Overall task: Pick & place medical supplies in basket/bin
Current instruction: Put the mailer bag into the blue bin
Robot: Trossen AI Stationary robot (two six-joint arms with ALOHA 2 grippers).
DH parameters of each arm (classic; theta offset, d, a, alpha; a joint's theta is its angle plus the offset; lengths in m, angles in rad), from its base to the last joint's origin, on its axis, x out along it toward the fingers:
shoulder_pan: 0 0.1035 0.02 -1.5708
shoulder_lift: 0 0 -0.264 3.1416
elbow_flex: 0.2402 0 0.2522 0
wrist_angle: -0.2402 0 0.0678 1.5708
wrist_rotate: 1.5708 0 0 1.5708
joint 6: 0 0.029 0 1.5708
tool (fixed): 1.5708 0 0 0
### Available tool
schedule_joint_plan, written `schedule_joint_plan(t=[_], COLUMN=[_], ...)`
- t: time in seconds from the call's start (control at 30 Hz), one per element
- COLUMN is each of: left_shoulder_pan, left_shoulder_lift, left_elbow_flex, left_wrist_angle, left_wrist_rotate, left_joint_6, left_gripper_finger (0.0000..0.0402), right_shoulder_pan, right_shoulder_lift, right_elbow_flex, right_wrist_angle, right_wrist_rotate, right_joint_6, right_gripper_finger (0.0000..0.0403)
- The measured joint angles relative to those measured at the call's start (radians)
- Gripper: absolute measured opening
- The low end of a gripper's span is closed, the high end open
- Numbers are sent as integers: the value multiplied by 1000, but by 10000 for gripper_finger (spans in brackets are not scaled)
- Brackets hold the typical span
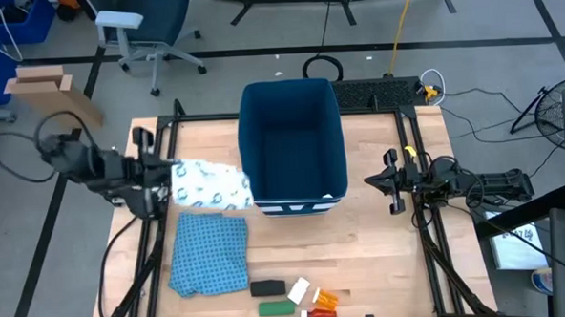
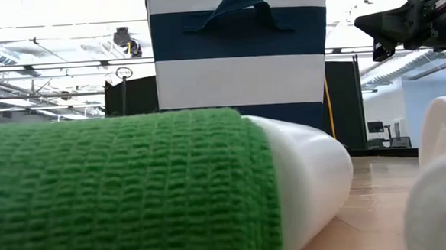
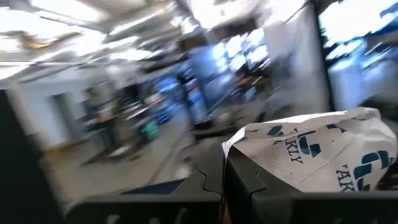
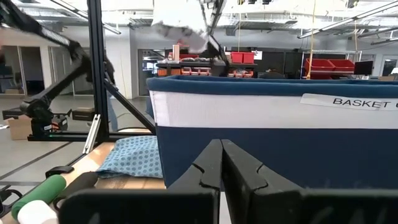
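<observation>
Standing mid-counter, the dark blue bin (image 1: 292, 144) lies at 3 o'clock from the left gripper (image 1: 165, 183), whose fingers clamp the white printed packet (image 1: 211, 186); its long axis points at the bin's wall. At 3 o'clock waits the right gripper (image 1: 390, 181), fingers together

the bin (image 1: 292, 129) is dark blue with white stripes; the packet (image 1: 210, 186) white with blue print; the cloth (image 1: 209, 252) blue, dotted; one roll (image 2: 127, 191) green.
</observation>
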Motion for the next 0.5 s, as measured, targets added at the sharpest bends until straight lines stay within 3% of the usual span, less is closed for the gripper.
schedule_joint_plan(t=[0.17, 0.33, 0.5], left_shoulder_pan=[204, 430, 604], left_shoulder_lift=[322, 594, 776], left_elbow_flex=[347, 573, 657], left_wrist_angle=[-196, -330, -307], left_wrist_rotate=[37, 256, 496], left_joint_6=[25, 25, 41], left_gripper_finger=[0, 0, 0], right_shoulder_pan=[0, 0, 0], right_shoulder_lift=[0, 0, 0], right_elbow_flex=[0, 0, 0], right_wrist_angle=[4, 4, 3], right_wrist_rotate=[0, 0, 0], right_joint_6=[0, 0, 0], right_gripper_finger=[0, 0, 0])
